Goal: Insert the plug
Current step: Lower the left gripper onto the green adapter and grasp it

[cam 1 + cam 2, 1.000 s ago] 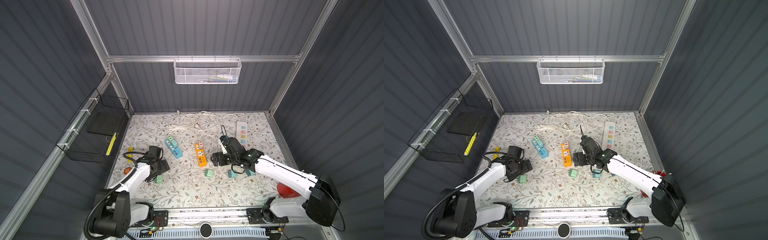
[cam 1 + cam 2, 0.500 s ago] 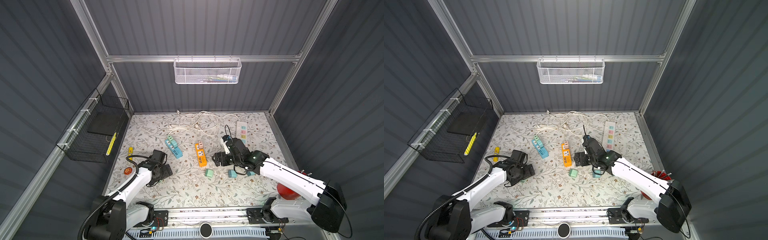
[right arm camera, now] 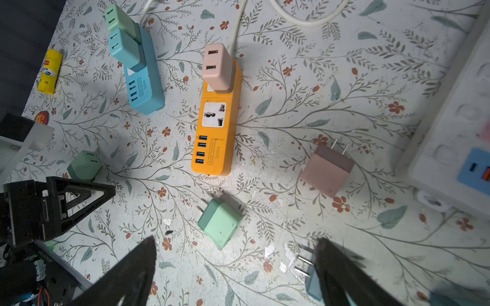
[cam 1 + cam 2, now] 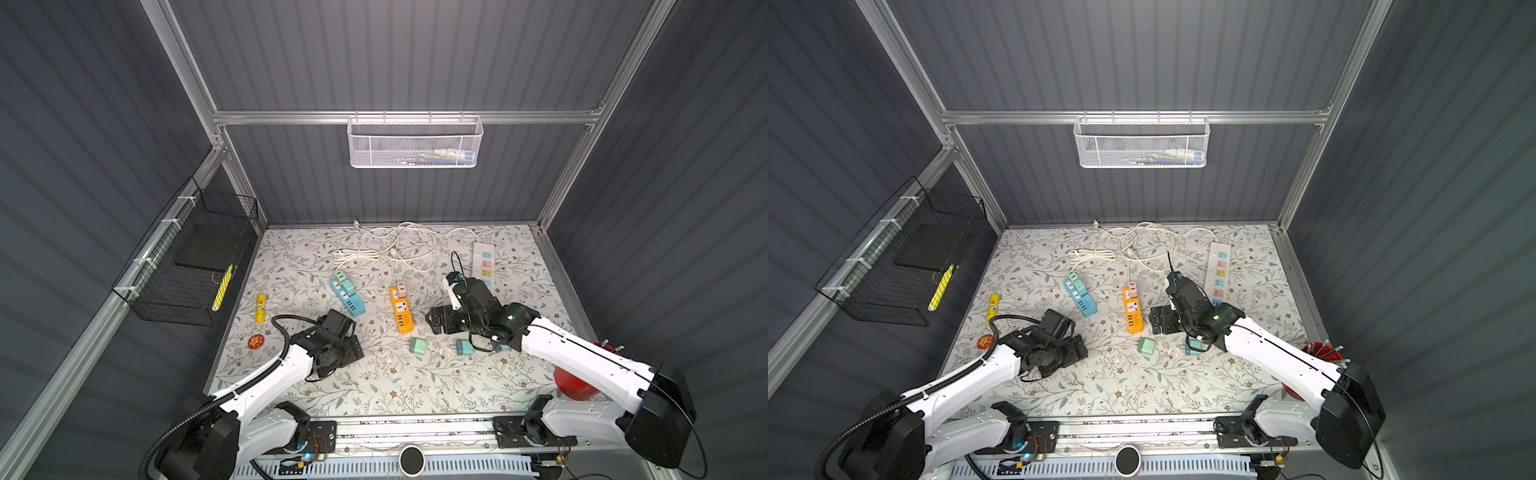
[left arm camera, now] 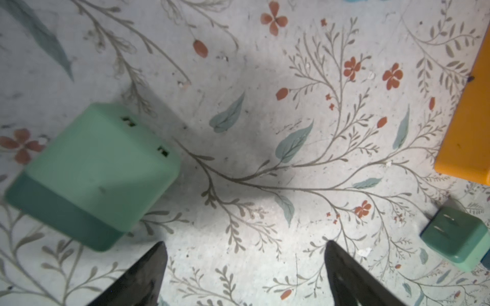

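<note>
Five loose plugs lie on the floral mat. A green plug [image 4: 417, 345] [image 4: 1147, 346] [image 3: 220, 225] lies just ahead of my open right gripper [image 3: 236, 239] [image 4: 442, 324]. A blue plug [image 3: 310, 280] [image 4: 464, 347] lies below one of its fingers, prongs showing. A pink plug [image 3: 327, 172] lies further off. Another green plug [image 5: 92, 174] [image 3: 84, 165] sits just beyond one fingertip of my open left gripper [image 5: 245, 243] [image 4: 347, 353], which hides it in both top views. The orange power strip [image 4: 402, 313] [image 3: 217, 119] has a free socket and a pink plug [image 3: 217, 69] in it.
A blue power strip [image 4: 347, 295] [image 3: 143, 79] carries two plugs. A white power strip [image 4: 483, 264] lies at the back right with coiled white cables [image 4: 395, 247]. A yellow tube [image 4: 260, 308] and an orange disc [image 4: 255, 341] lie at the left edge. A red cup [image 4: 573, 384] stands front right.
My left gripper has swung right and towards the front, now covering the green plug that lay beside it. The right gripper has barely shifted.
</note>
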